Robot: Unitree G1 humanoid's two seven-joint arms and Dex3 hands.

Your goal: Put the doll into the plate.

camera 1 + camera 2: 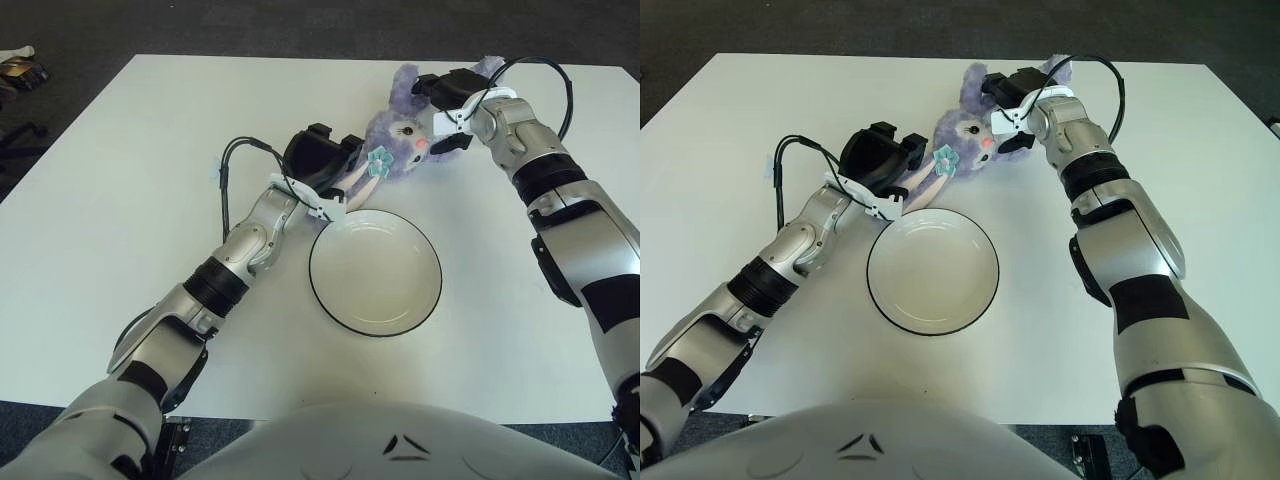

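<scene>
Table (120, 200), white, one. Left hand (318, 160) at the doll's left side, fingers curled against its pink limb; whether they actually grip it cannot be told. Plate (375, 271), white with dark rim, just in front of both. Doll (395, 140), purple plush, lies on the table beyond the plate. Right hand (452, 100) open at the doll's head.

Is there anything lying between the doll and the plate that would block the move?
Nothing visible. The doll, with the left robot hand and right robot hand on it, sits just beyond the plate.
</scene>
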